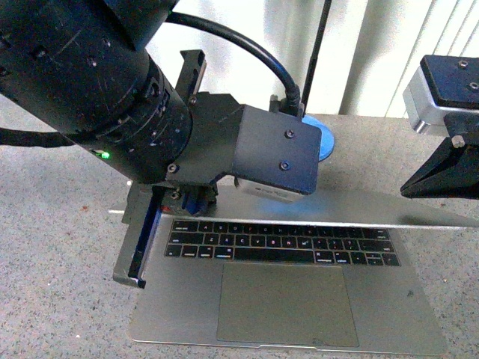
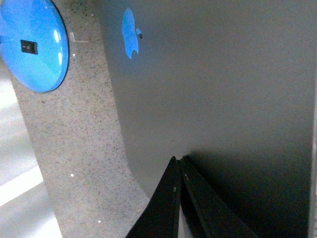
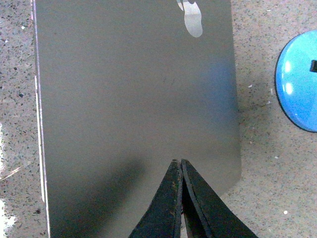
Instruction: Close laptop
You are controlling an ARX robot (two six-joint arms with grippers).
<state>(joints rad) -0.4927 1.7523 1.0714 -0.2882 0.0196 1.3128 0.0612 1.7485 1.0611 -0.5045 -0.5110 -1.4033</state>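
The silver-grey laptop lies open on the speckled table, with its black keys and large trackpad showing. Its lid leans forward over the keyboard, so I see its plain back. In the left wrist view my left gripper is shut and empty, with its tips against the lid's back near a corner, below the apple logo. In the right wrist view my right gripper is shut and empty, with its tips on the lid near the other corner. The right gripper also shows in the front view.
A round blue disc lies on the table behind the laptop, and also shows in the left wrist view and the right wrist view. My bulky left arm fills the front view's upper left and hides the lid's left part. White panels stand behind the table.
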